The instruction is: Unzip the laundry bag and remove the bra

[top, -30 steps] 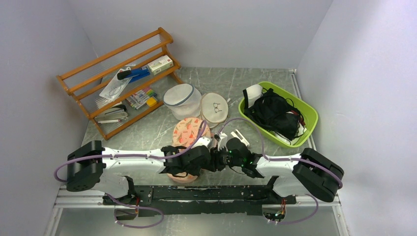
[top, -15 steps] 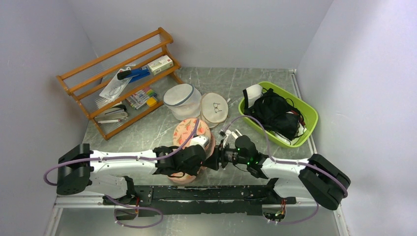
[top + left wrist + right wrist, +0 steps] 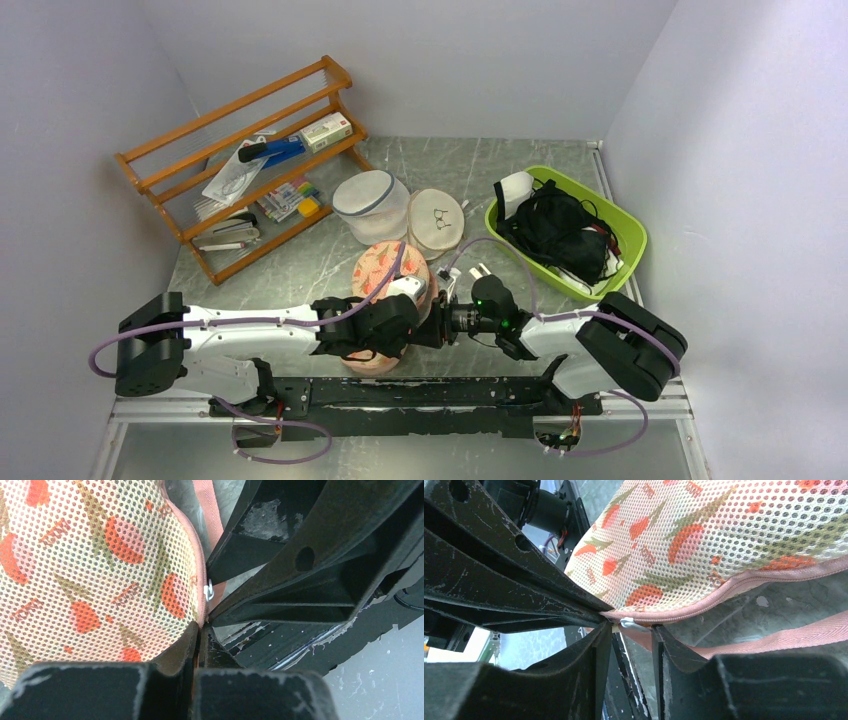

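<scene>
The laundry bag [image 3: 382, 265], floral peach-pink mesh, lies flat in the near middle, half hidden under my left arm. In the left wrist view my left gripper [image 3: 199, 627] is shut on the bag's zipped pink edge [image 3: 197, 570], just below the white zip pull [image 3: 209, 591]. My right gripper [image 3: 631, 628] is open, its fingertips either side of the zip pull [image 3: 630, 624] at the bag's seam [image 3: 724, 592]. In the top view the two grippers, left [image 3: 425, 312] and right [image 3: 442, 318], meet at the bag's right edge. The zip looks closed. The bra is hidden.
A wooden rack [image 3: 240, 165] with small items stands at the back left. A round white mesh bag [image 3: 370, 205] and a beige disc [image 3: 436, 222] sit behind the floral bag. A green basket [image 3: 625, 235] with black clothing is at the right. A pink strap [image 3: 784, 637] lies beside the bag.
My left arm's elbow moved outward a little, then held still. My right arm's elbow swung inward and its gripper closed in on the bag's right edge.
</scene>
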You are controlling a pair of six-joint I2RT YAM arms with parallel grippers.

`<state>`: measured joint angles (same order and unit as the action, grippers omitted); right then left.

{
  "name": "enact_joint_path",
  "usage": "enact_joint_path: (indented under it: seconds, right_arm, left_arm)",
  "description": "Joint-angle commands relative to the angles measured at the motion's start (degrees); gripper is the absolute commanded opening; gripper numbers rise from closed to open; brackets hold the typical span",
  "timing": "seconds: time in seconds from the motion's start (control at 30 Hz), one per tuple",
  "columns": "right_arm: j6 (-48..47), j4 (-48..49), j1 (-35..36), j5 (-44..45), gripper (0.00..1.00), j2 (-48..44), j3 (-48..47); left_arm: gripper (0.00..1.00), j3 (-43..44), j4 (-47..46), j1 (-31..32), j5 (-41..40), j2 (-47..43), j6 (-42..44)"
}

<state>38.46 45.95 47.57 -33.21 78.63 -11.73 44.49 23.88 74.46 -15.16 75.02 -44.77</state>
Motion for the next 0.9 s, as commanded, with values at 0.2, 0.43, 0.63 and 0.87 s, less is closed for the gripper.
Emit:
enact_joint_path:
  seconds: [0.2, 0.43, 0.63, 0.87]
  right_arm:
    - [-0.9, 0.42, -0.11, 0.71, 0.23, -0.44, -1.78]
    - [-1.33, -2.0, -0.06, 2.48, 0.07, -2.08, -1.82]
    - [-3.31, -7.44, -0.1, 4.74, 0.0, -4.44, -2.06]
    - [-7.52, -16.23, -0.15, 9.09, 0.0, -7.62, -3.91]
  left_arm:
    - [0.07, 0.69, -1.45, 0.25, 1.33, -0.47, 0.48]
    - [0.07, 0.35, -0.85, 0.25, 1.1, -1.3, -0.03]
    - [0.07, 0.17, 0.31, 0.25, 0.29, -2.14, -0.44]
    - [0.07, -0.46, 1.55, 0.25, 0.17, -3.2, -0.75]
